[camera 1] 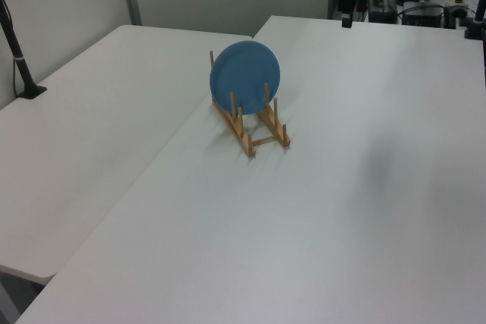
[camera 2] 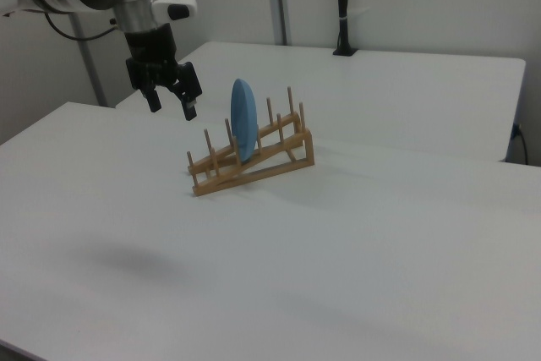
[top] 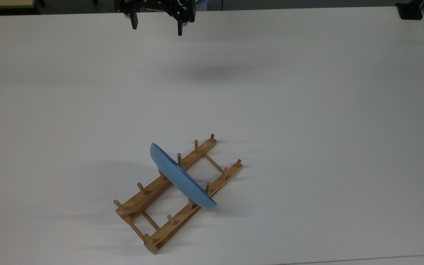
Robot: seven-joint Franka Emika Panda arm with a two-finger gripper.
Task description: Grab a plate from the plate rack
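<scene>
I see plate standing on edge in plate rack, slotted between middle pegs, rack resting on white tabletop. End effector hangs high, well apart from rack, fingers spread, nothing held. Plate leans slightly, I think, judging from right view.

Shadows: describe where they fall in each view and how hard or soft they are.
Top view: a soft, blurred patch lies on the table below the end effector; faint shadows trail toward the top view's left from the plate rack. Left view: a diffuse grey smudge at the left view's right. Right view: a soft dark patch at the lower left, and light shade beside the plate.
</scene>
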